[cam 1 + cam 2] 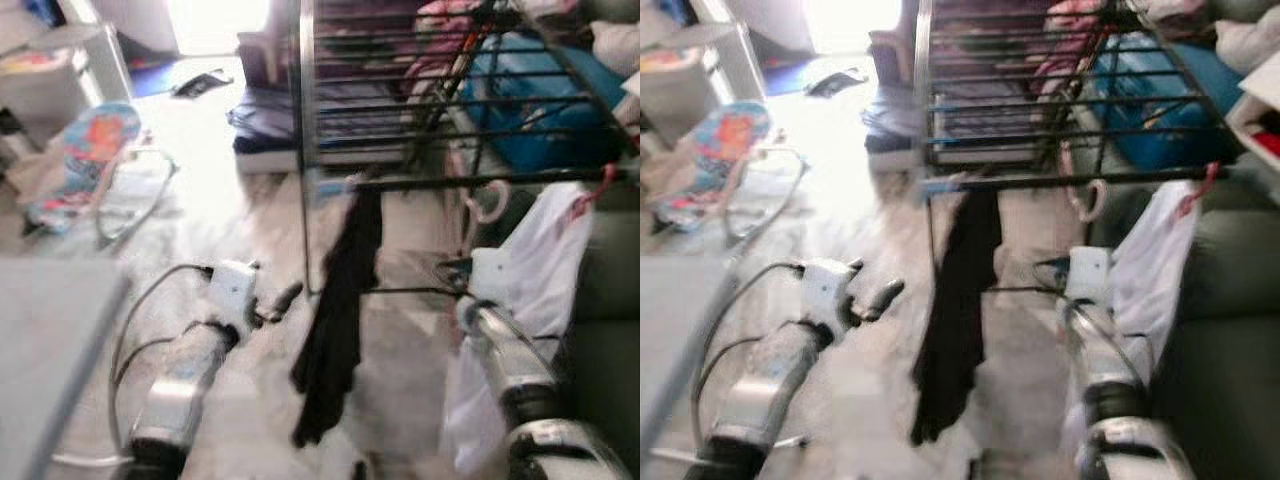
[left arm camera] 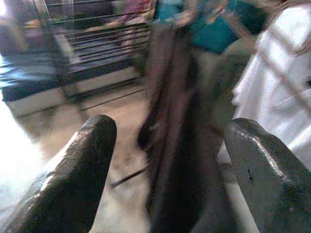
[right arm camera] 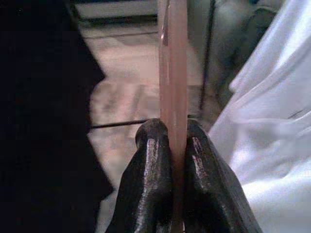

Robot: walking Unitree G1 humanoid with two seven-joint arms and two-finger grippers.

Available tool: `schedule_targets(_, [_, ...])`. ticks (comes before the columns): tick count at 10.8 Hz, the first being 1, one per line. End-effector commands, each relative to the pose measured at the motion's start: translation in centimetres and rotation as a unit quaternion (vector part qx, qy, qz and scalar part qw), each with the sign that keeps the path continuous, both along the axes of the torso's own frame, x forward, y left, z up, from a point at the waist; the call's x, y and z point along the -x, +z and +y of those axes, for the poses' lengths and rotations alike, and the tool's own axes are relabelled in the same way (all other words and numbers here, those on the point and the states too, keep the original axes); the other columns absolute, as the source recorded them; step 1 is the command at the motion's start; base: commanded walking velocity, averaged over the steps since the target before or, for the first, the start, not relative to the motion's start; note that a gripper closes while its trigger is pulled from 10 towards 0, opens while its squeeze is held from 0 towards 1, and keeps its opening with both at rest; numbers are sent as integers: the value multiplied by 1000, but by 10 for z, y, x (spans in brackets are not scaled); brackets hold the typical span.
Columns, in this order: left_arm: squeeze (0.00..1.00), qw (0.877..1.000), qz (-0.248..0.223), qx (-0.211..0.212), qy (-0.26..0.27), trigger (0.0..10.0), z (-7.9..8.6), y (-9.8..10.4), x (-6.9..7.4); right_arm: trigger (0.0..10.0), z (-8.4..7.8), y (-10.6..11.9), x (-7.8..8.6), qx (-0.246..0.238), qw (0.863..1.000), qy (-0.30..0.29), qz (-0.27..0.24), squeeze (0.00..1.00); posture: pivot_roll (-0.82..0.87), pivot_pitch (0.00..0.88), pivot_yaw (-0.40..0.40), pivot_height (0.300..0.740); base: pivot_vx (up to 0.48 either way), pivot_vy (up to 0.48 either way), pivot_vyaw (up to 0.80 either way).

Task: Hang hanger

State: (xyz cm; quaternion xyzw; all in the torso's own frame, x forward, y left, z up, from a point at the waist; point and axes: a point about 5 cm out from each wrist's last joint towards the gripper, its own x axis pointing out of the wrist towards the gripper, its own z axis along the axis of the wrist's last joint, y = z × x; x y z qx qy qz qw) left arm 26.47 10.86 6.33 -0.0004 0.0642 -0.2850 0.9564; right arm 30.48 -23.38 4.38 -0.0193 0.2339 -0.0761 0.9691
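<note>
A black drying rack (image 1: 420, 100) stands ahead, and a black garment (image 1: 340, 300) hangs from its front bar. To the right of it hangs a white garment (image 1: 545, 260) with a pink hanger hook (image 1: 600, 185) at the bar. In the right wrist view my right gripper (image 3: 177, 141) is shut on a pale pink strip of the hanger (image 3: 172, 63), with white cloth beside it. My left gripper (image 1: 280, 300) is low and left of the black garment, apart from it. Its fingers (image 2: 73, 174) stand wide open, with nothing between them.
A colourful baby bouncer (image 1: 85, 165) lies on the floor at the left. A grey surface (image 1: 50, 330) fills the near left. Blue bedding (image 1: 270, 120) and a blue bag (image 1: 540, 100) sit behind the rack. A dark sofa (image 1: 605, 330) is close on the right.
</note>
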Motion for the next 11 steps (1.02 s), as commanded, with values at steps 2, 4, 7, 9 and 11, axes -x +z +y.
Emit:
schedule_targets(2, [0, 1000, -9, -11, 11, 10000, 8, 4, -2, 10000, 11, 9, -13, -3, 1000, 27, -12, 0, -80, 0, 15, 740, 0, 0, 0])
schedule_targets(4, [0, 1000, 4, -23, 18, 10000, 8, 0, -1, 10000, 12, 21, -26, 19, 998, 58, -6, 0, -75, 0, 6, 740, 0, 0, 0])
schedule_targets(7, [0, 999, 13, -26, 24, 10000, 7, -3, 4, 10000, 23, 26, -40, 5, 997, 74, 20, 0, -55, 18, -16, 740, 0, 0, 0])
schedule_targets(9, [0, 999, 18, -33, 28, 10000, 11, -4, 7, 10000, 37, 17, -41, -5, 994, 96, 54, 0, -41, 22, -25, 740, 0, 0, 0])
schedule_targets(11, [0, 999, 21, -37, 32, 10000, 13, -4, 7, 10000, 38, -1, -29, -20, 991, 92, 93, 0, -34, 21, -29, 740, 0, 0, 0])
